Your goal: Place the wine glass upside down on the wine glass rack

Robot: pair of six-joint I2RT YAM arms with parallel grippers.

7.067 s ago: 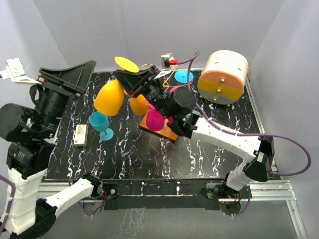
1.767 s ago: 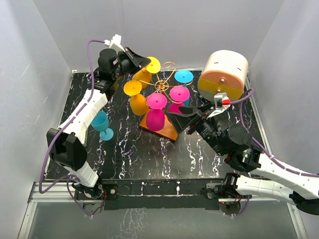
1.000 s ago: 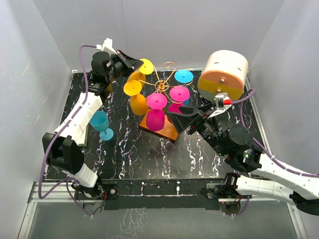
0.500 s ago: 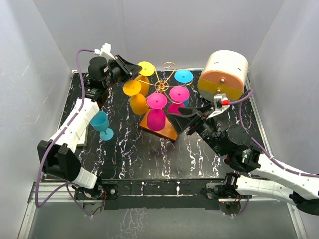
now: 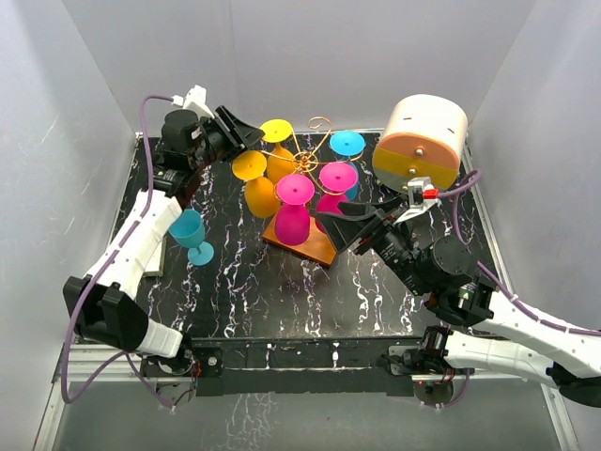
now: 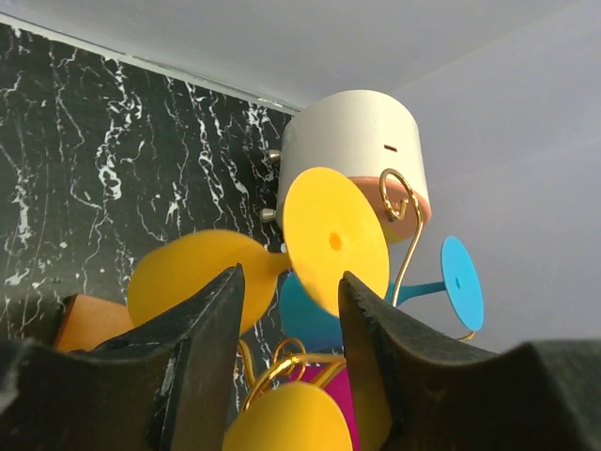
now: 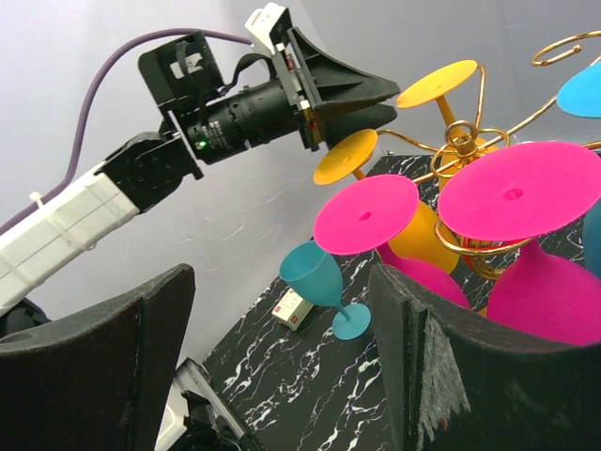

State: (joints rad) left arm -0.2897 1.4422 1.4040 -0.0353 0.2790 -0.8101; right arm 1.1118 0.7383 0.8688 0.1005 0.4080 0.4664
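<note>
Left arm [image 5: 141, 235] reaches to the far left; left gripper [image 5: 246, 139] jaws stand partly apart, gripping nothing. Right arm [image 5: 512, 324] is bent; right gripper [image 5: 346, 225] jaws gape wide.

Bare counter [image 5: 282, 291] lies open in front. The glass-laden wine glass rack [image 5: 317, 246] blocks the middle, a teal glass [image 5: 189, 231] left of it, a cream box [image 5: 423, 141] right.

There's the left arm [image 5: 141, 235] and right arm [image 5: 535, 329], white shells, black joints, purple cable [image 7: 188, 31] trailing, left claw [image 6: 289, 277] and right claw [image 7: 282, 272] black wedges.
</note>
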